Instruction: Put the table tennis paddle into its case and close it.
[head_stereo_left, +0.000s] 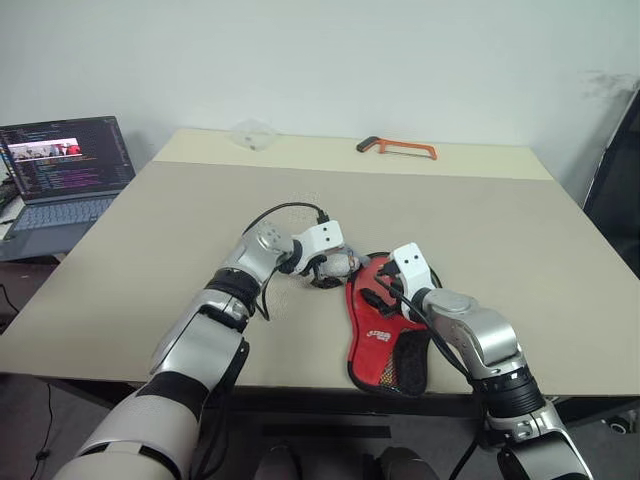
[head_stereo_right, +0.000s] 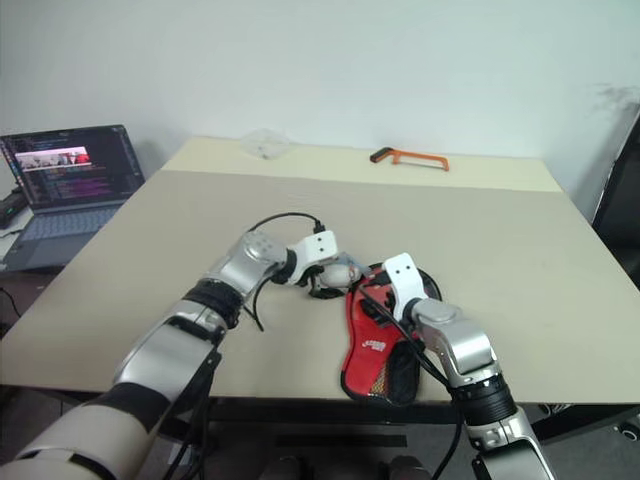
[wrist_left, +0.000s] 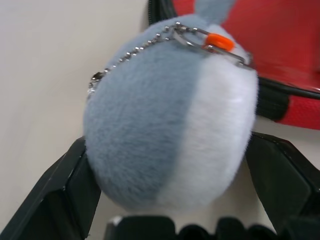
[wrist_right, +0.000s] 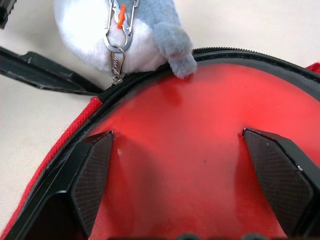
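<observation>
Two grippers work at the case (head_stereo_left: 385, 340). Left gripper (wrist_left: 170, 200) – fingers spread around the plush charm (wrist_left: 170, 115) clipped at the case's zipper rim, not clamped. Right gripper (wrist_right: 190, 180) – jaws apart over the red face inside the case, likely the paddle (wrist_right: 200, 150), already seated. Closing step, I judge: next, grip the charm and pull the zipper round.

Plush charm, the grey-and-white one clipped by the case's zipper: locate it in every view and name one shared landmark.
Left eye view: plush charm at mid-table, by the left of the case's round far end.
Right eye view: same spot.
Left wrist view: centre, between the left gripper's two fingers.
Right wrist view: just beyond the case's zipper rim.
Shared landmark: the case's red lining.
</observation>
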